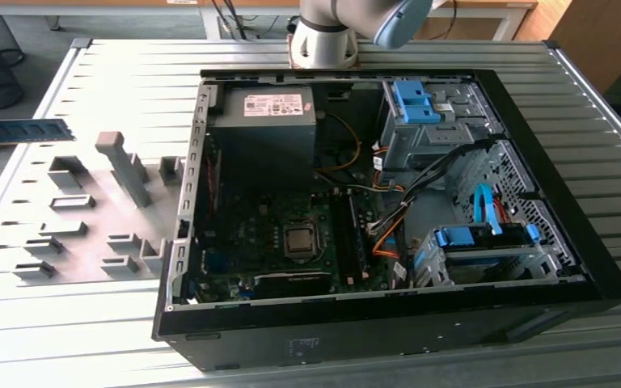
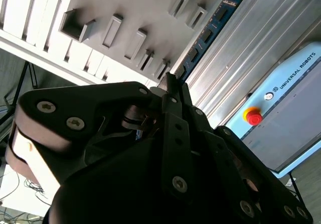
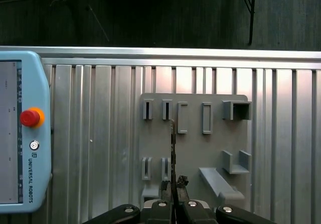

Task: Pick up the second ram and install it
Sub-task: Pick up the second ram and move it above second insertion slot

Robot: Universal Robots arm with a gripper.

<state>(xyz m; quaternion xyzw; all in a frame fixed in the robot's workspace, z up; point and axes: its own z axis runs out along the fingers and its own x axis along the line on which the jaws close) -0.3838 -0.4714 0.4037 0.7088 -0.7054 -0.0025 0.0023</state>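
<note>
Ribbed aluminium tabletop (image 1: 95, 323) is carrying a grey fixture plate (image 3: 195, 143) and an open computer case (image 1: 397, 327). The gripper (image 3: 173, 186) is clenching the second ram (image 2: 208, 30) over that plate, near a pale-blue teach pendant (image 3: 20, 133). Dark floor (image 3: 150, 13) is showing beyond the table's edge.

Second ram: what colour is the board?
Blue, with dark chips; the second ram shows best in the second wrist view.
</note>
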